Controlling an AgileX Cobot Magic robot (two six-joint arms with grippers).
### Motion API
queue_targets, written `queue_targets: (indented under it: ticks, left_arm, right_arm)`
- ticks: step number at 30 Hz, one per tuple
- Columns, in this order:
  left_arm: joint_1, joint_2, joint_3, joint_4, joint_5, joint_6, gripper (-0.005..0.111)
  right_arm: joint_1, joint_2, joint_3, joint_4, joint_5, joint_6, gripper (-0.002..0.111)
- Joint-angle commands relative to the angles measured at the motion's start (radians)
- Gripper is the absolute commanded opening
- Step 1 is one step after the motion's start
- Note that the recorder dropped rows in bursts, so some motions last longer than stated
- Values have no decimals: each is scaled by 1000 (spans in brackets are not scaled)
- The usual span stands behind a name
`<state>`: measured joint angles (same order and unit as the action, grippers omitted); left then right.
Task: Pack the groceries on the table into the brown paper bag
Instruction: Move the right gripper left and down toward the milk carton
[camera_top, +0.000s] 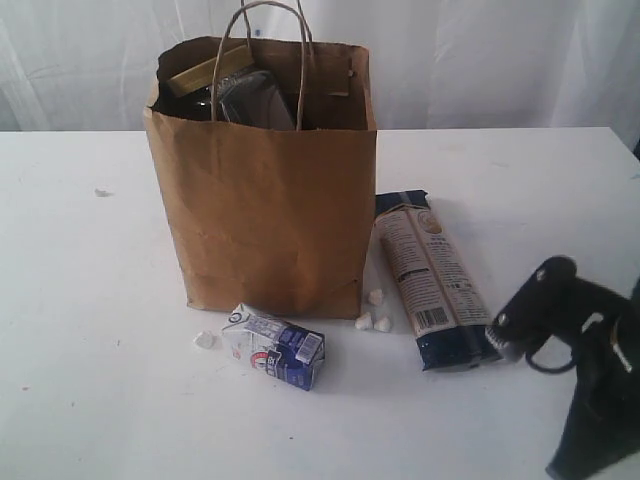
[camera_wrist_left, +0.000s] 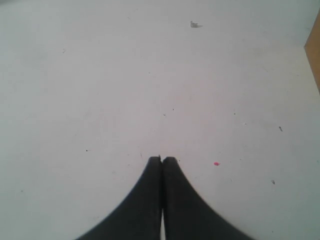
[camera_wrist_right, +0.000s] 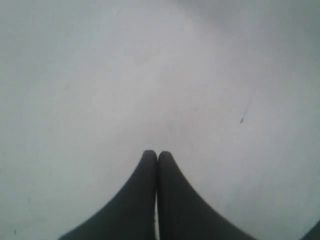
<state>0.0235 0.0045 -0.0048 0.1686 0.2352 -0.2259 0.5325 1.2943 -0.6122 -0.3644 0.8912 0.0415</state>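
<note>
Brown paper bag stands upright in the upper middle of the exterior view on the white table, with the gold-lidded jar and a dark jar showing at its open top. The long dark-blue noodle packet lies flat just right of its base and the small white-blue carton lies just below it, with white crumbs scattered between them. The left gripper has its fingers pressed together over bare tabletop, holding nothing, and the right gripper is likewise pinched closed and empty, its arm sitting in the lower right of the exterior view near the packet's lower end.
</note>
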Motion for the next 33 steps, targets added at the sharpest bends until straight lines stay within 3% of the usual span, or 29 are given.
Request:
queue_targets:
  ticks: [1, 6, 11, 14, 18, 22, 26, 29, 33]
  left_arm:
    - [-2, -4, 5, -4, -4, 1, 0]
    - [-2, -4, 5, -4, -4, 1, 0]
    - [-2, -4, 5, -4, -4, 1, 0]
    - [-2, -4, 5, -4, -4, 1, 0]
    - [-2, -4, 5, -4, -4, 1, 0]
    - [-2, -4, 5, -4, -4, 1, 0]
    - [-2, -4, 5, -4, -4, 1, 0]
    - [-2, -4, 5, -4, -4, 1, 0]
    - [-2, -4, 5, -4, -4, 1, 0]
  right_arm:
    - [131, 61, -52, -16, 242, 16, 0]
    - [218, 83, -171, 33, 307, -1, 0]
    - [294, 85, -340, 140, 214, -100, 0]
    - [306, 123, -451, 211, 183, -99, 0]
    - [304, 245, -617, 322, 330, -121, 0]
    - [304, 385, -748, 356, 330, -204, 0]
    - [304, 409, -762, 382, 106, -204, 1]
    - [304, 438, -762, 534, 50, -274, 21]
    - [304, 500, -762, 547, 41, -289, 57]
